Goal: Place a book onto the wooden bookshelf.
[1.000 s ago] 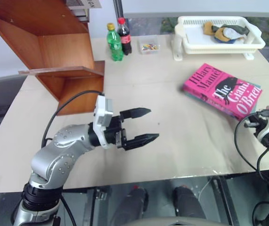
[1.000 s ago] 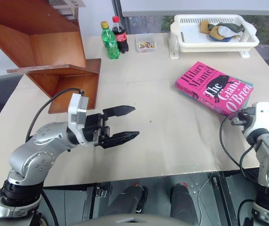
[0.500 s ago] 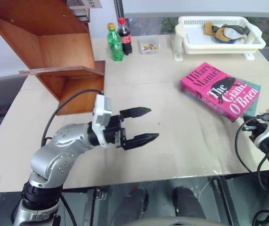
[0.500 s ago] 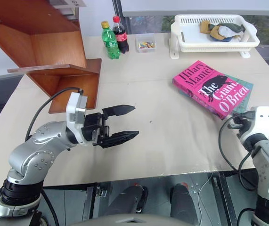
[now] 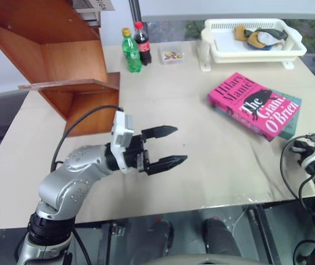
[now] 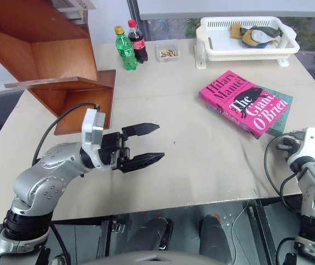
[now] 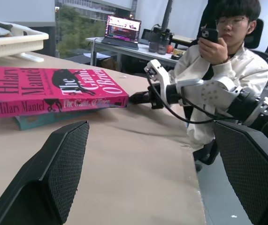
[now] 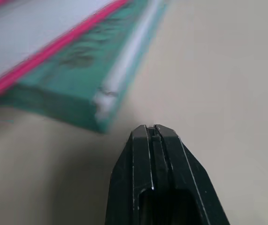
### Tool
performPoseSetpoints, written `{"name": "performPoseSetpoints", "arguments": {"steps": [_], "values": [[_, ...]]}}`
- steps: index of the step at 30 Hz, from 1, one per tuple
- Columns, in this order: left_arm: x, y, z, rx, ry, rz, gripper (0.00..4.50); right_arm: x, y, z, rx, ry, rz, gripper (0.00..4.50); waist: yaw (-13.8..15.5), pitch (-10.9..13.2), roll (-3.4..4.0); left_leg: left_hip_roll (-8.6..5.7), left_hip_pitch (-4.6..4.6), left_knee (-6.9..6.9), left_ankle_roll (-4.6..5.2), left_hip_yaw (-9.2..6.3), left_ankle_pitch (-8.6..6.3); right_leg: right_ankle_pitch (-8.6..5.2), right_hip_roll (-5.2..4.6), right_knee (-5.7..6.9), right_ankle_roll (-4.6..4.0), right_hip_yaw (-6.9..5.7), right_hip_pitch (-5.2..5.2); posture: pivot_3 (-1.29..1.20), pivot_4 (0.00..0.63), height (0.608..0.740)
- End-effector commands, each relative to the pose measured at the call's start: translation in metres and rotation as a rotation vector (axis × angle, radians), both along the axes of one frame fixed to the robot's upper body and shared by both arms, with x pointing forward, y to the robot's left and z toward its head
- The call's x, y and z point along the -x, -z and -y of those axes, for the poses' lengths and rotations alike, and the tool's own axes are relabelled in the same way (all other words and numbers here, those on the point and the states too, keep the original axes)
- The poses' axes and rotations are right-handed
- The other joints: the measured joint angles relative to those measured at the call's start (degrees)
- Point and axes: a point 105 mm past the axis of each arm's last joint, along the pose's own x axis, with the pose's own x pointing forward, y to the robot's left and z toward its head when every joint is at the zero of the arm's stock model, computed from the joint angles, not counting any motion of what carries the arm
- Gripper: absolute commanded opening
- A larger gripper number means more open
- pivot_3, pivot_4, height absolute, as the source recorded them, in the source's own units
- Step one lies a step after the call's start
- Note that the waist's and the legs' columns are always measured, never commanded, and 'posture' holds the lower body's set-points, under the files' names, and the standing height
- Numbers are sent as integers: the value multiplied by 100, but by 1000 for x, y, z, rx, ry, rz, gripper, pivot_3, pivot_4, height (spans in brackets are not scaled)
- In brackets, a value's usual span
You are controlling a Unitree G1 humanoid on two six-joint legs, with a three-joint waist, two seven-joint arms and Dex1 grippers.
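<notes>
Your left gripper (image 5: 171,146) hangs open and empty, right gripper (image 8: 153,133) pinched closed near the teal book (image 8: 84,89), half hidden under the pink book (image 5: 255,104).

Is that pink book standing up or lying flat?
Lying flat. The pink book rests cover-up on a thinner teal book on the table.

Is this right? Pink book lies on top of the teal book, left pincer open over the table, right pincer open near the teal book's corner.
Not quite. The right pincer is shut, fingers pressed together, as the right wrist view shows. The rest holds: the pink book lies on the teal book, and the left pincer is open over the table.
</notes>
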Motion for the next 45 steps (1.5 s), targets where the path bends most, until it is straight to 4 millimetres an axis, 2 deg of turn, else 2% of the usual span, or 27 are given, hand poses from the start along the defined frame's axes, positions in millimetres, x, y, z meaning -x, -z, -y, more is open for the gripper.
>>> {"name": "performPoseSetpoints", "arguments": {"steps": [1, 8, 12, 15, 20, 25, 32, 37, 41, 45], "values": [[-2, -4, 4, 12, 13, 33, 4500, 6, -8, 3, 3, -50, 54, 16, 2, 0, 0, 0, -2, 0, 0, -2, 0, 0, 0, -1, 0, 0, -1, 0, 150, 740], [-18, -2, 9, 15, 38, 42, 4500, 34, -6, -5, -18, -103, 97, 16, 7, -3, 4, 0, -1, 1, 0, -8, 0, 0, 1, -2, 0, -5, 0, 0, 150, 740], [-24, -2, 14, 8, 70, 53, 4500, 43, -3, 20, 27, 44, 96, 16, -17, -3, 5, -1, 2, 4, 0, -2, 0, 1, 1, 0, 2, 0, 4, 0, 150, 740], [-28, -5, 13, -1, 90, 54, 4500, 39, -5, 35, 43, 133, 119, 16, -31, -4, 6, -1, 3, 4, 0, -3, 0, 2, 2, 2, 3, 0, 3, 0, 150, 740], [-29, -7, 9, -13, 104, 54, 4500, 16, -8, 31, 30, 124, 165, 16, -73, -7, 11, 0, 5, 4, 0, 5, 0, 2, 5, 8, 3, 9, 0, 0, 150, 740], [-29, -7, 2, -3, 61, 64, 4500, -2, -12, 15, 10, 82, 199, 16, -58, -7, 12, 1, 5, 4, 0, 4, 0, 2, 5, 9, 3, 10, -2, 0, 150, 740], [-24, -12, -5, 32, -16, 66, 4500, -9, -9, -17, -49, -62, 188, 16, -49, -7, 12, 1, -2, 4, 0, 2, 0, 2, 4, 7, 3, 10, -8, 0, 150, 740], [-20, -8, -9, 22, -56, 53, 4500, 1, -24, -49, -62, -250, 217, 16, -53, -9, 14, 2, -1, 4, 0, 3, 0, 2, 4, 8, 3, 10, -9, 0, 150, 740], [-19, -6, -9, 28, -69, 37, 4500, 12, -30, -72, -99, -343, 232, 16, -43, -9, 14, 2, -1, 4, 1, 4, 0, 2, 4, 9, 3, 12, -8, 0, 150, 740], [-26, -7, -5, 33, -79, 20, 4500, 20, -29, -93, -107, -421, 218, 16, -35, -9, 14, 2, -1, 4, 0, 2, 0, 2, 4, 10, 3, 9, -8, 0, 150, 740]]}}
